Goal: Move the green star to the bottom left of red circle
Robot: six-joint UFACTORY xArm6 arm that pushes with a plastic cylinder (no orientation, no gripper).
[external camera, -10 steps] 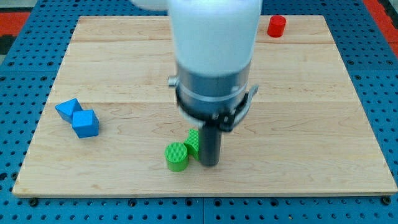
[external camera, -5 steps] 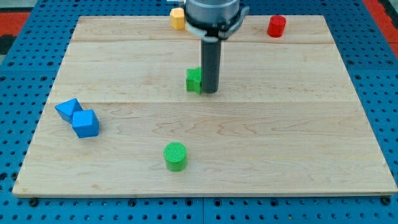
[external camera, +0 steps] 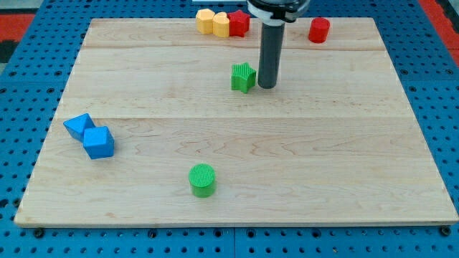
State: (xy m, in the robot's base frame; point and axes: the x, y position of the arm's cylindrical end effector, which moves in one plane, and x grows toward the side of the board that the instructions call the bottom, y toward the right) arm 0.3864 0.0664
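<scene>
The green star (external camera: pixel 243 77) lies on the wooden board, above the middle. My tip (external camera: pixel 267 87) is just to the star's right, close beside it; I cannot tell if they touch. The red circle (external camera: pixel 319 30) stands near the board's top edge, up and to the right of the star and the rod.
A yellow block (external camera: pixel 206 21), a second yellow block (external camera: pixel 221 24) and a red block (external camera: pixel 239 23) sit in a row at the top edge. Two blue blocks (external camera: pixel 78 125) (external camera: pixel 98 142) lie at the left. A green cylinder (external camera: pixel 203 180) stands near the bottom. The board (external camera: pixel 358 158) rests on a blue pegboard.
The rod and the green star have moved from beside the green cylinder up the board, then a little up and right. The arm's body has left the view, uncovering the top blocks.
</scene>
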